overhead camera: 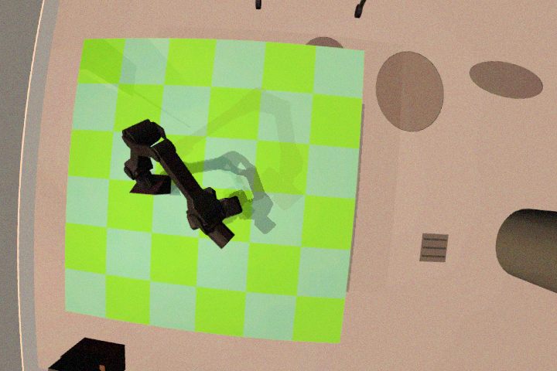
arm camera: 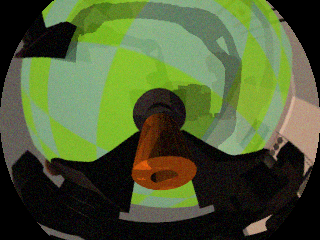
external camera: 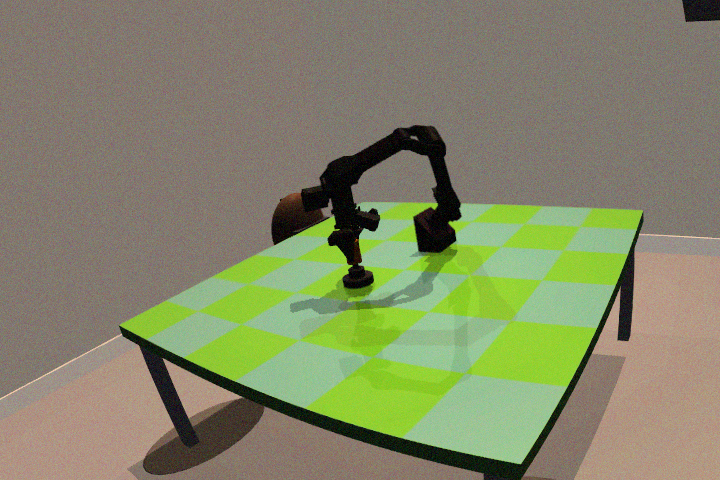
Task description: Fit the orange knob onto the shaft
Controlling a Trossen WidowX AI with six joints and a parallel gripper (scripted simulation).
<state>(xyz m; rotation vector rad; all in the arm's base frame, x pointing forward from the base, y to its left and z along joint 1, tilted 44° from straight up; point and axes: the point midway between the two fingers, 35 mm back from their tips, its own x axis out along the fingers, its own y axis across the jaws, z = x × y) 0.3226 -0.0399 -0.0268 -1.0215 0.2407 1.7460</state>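
Note:
The orange knob (external camera: 357, 251) (arm camera: 165, 142) is held upright between the fingers of my gripper (external camera: 353, 256) (arm camera: 160, 134), which is shut on it. In the wrist view its near end shows a dark opening. The dark round pedestal (external camera: 358, 280) (arm camera: 159, 96) stands on the table under the knob. In the exterior view the knob's lower end is at or just above the top of the dark post on the pedestal; whether they touch I cannot tell. The shaft's flat side is hidden. In the top view the arm hides knob and pedestal.
The arm's base (overhead camera: 152, 185) (external camera: 434, 234) stands on the green checkered table (overhead camera: 270, 267) (external camera: 485, 356). Shadows of the arm fall across the table. A brown round object (external camera: 287, 220) shows beyond the table's far left edge in the exterior view.

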